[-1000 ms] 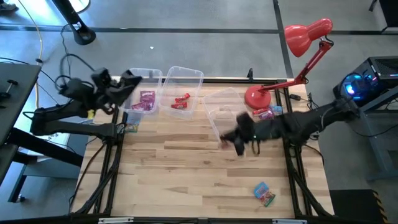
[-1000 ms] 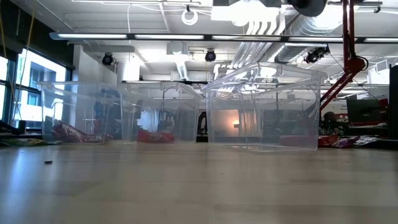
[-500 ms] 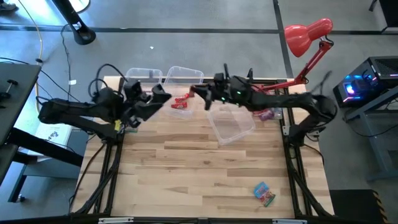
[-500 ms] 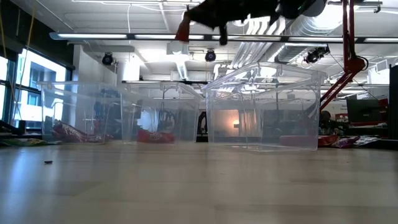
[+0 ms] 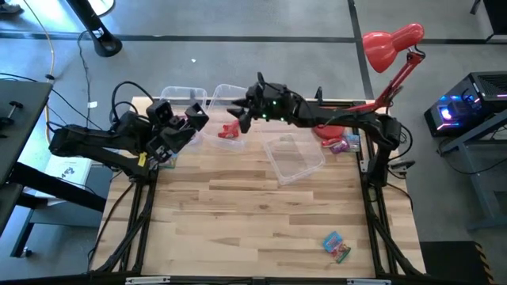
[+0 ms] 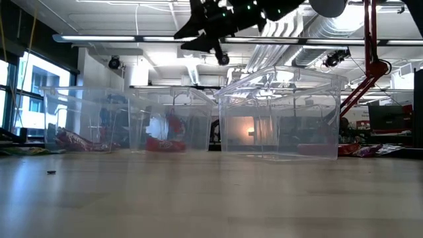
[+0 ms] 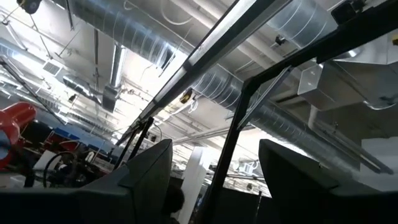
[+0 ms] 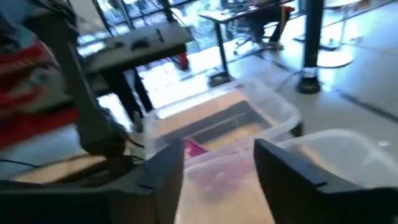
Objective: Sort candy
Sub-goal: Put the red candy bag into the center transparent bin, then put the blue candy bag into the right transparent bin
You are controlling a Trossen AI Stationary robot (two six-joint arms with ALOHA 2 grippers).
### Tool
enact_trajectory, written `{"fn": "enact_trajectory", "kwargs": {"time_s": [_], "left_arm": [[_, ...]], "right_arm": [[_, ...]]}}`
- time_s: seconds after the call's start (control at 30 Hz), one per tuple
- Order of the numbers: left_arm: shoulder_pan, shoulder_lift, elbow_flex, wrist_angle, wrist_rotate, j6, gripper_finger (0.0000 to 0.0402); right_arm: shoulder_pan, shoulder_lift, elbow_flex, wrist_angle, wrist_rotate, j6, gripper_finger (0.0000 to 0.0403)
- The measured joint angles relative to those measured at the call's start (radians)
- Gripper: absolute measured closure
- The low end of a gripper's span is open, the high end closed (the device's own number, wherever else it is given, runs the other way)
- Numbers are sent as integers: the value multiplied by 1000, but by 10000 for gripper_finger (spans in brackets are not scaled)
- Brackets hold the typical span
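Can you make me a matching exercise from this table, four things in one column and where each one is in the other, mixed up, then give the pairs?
Things:
1. red candy
2. empty bin
3. blue-green packet
4. desk lamp

Places:
A. standing at the far right corner of the table
B. lying near the front edge, away from the bins
C. inside the middle bin
D. turned askew, to the right of the other two bins

Pairs: 1-C, 2-D, 3-B, 4-A
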Motion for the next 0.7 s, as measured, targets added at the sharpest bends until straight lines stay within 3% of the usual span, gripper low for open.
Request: {"fn": "enact_trajectory", "kwargs": {"time_s": [0.17,0.37,0.47,0.7], "left_arm": [[-1,0,0,1,0,15,167],[-1,0,0,0,13,17,167],[0,-1,0,-21,14,33,167],[13,0,0,-54,15,51,167]], "right_arm": [[-21,0,174,-249,-2,-100,173],[-33,-12,348,-674,-265,-146,167],[15,-13,367,-878,-315,-186,167],[230,-11,367,-1352,-302,-218,167]]}}
